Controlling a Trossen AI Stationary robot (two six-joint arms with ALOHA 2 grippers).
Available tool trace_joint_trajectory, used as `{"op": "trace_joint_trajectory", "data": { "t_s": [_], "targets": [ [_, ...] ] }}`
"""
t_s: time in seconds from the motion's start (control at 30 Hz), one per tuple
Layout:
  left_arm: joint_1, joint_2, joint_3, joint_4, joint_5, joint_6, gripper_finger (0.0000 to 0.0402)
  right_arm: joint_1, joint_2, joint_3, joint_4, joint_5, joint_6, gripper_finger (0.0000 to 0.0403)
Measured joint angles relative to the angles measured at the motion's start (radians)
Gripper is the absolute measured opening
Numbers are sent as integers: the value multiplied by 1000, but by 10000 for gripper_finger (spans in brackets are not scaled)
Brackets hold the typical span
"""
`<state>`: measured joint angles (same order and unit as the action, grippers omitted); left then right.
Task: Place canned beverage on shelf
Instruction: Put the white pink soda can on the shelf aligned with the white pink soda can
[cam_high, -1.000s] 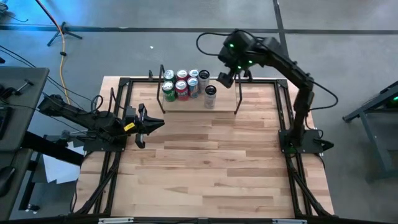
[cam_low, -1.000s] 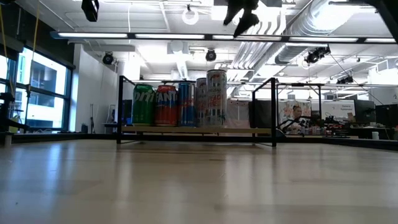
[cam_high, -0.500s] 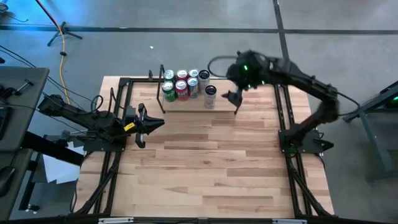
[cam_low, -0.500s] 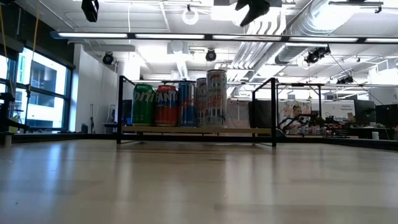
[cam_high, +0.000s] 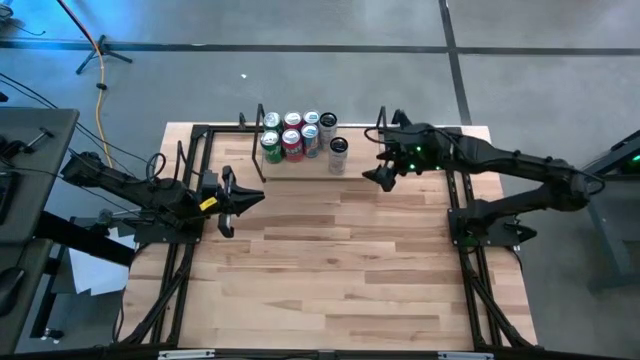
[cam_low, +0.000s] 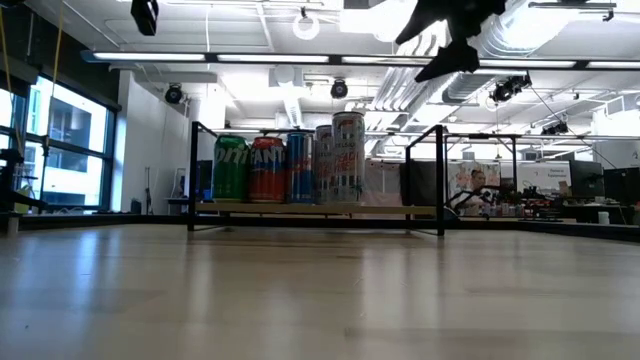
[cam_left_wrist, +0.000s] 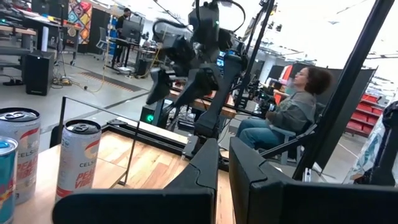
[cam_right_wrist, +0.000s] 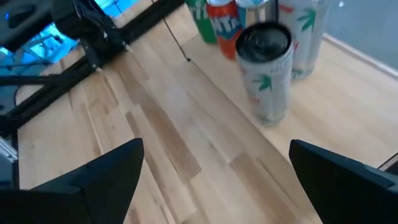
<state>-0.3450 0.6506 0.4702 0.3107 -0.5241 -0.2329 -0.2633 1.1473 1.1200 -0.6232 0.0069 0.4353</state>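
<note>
Several cans (cam_high: 292, 138) stand upright in a cluster on the left half of the shelf (cam_high: 355, 168), a pale board with black wire uprights at the table's far edge. A tall white can (cam_high: 338, 155) stands to the right of the cluster; it shows as the white can (cam_right_wrist: 267, 71) in the right wrist view. My right gripper (cam_high: 378, 178) hangs open and empty above the shelf's right end, to the right of that can, pointing slantwise down; it is the right gripper (cam_low: 445, 45) high in the low view. My left gripper (cam_high: 255, 197) waits shut at the table's left.
Black frame rails (cam_high: 458, 190) run along the table's left and right sides. The bare wooden tabletop (cam_high: 330, 270) stretches from the shelf to the near edge. A person (cam_left_wrist: 292, 112) sits beyond the table in the room.
My right gripper has come down and toward the table's near edge, from above the shelf's far side to over its right end, rolling at the wrist as the arm folded low. It stays open and empty. The cans have not moved.
</note>
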Motion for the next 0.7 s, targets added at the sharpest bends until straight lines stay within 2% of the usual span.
{"op": "trace_joint_trajectory", "data": {
  "t_s": [0.27, 0.4, 0.47, 0.53, 0.7],
  "targets": [
    [0, 0, 0, 0, -29, 0, 0, 10, 46, -46, 63, -15, -14, 387],
    [0, 0, 0, -1, -32, 0, 0, 44, 73, -42, 145, -60, -163, 364],
    [0, 0, 0, 0, -33, 0, 0, 80, 91, -27, 135, -21, -255, 324],
    [0, 0, 0, -1, -33, 0, 0, 116, 109, -13, 110, 60, -353, 264],
    [0, 0, 0, -1, -39, 0, 1, 197, 157, 10, 20, 233, -572, 56]
  ]
}}
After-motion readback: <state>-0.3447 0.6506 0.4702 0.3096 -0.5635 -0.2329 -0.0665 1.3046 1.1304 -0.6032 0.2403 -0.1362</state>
